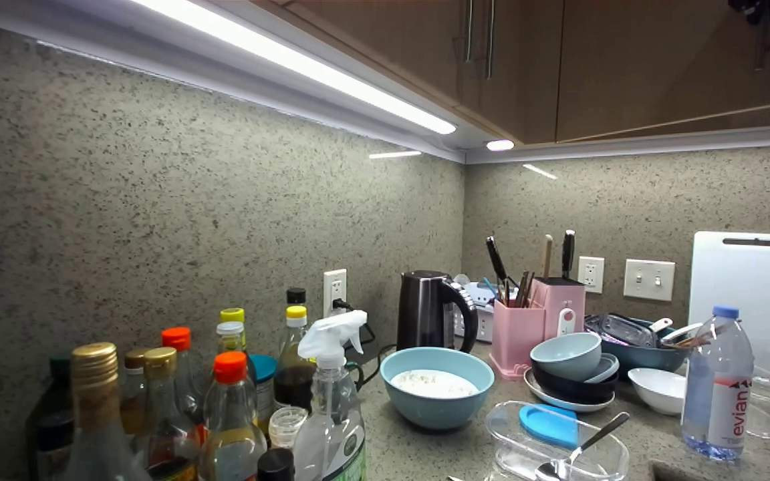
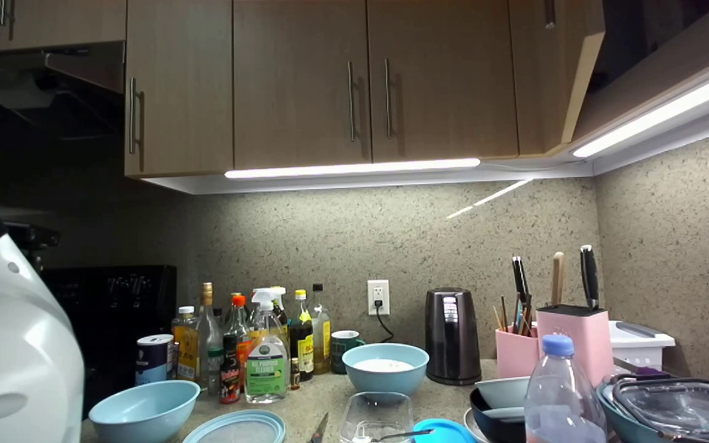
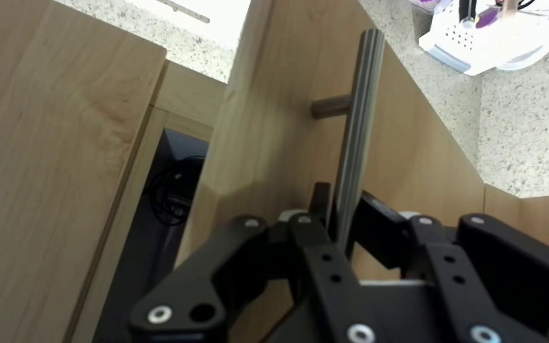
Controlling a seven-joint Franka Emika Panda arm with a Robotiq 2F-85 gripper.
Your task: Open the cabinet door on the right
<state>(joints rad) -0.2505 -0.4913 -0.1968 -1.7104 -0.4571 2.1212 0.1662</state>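
Note:
The brown wood-grain cabinet door [image 1: 659,73] stands partly open in both exterior views; its swung-out panel also shows here [image 2: 560,80]. In the wrist view the door panel [image 3: 284,143] runs up the middle, with a long metal bar handle [image 3: 362,105] on its face. My gripper [image 3: 342,197] has its black fingers on either side of the handle's lower part, close against it. In an exterior view the gripper [image 1: 756,9] shows only as a dark shape at the top right edge, by the handle [image 1: 761,50]. The handle's lower end is hidden by the gripper.
A neighbouring door [image 3: 60,143] lies left of the opening, with dark cables [image 3: 172,190] inside. Closed doors [image 2: 302,86] adjoin. Below are a water bottle [image 1: 719,387], pink knife block [image 1: 562,300], bowls [image 1: 435,394] and kettle [image 1: 422,310]. The white arm [image 2: 16,344] shows at left.

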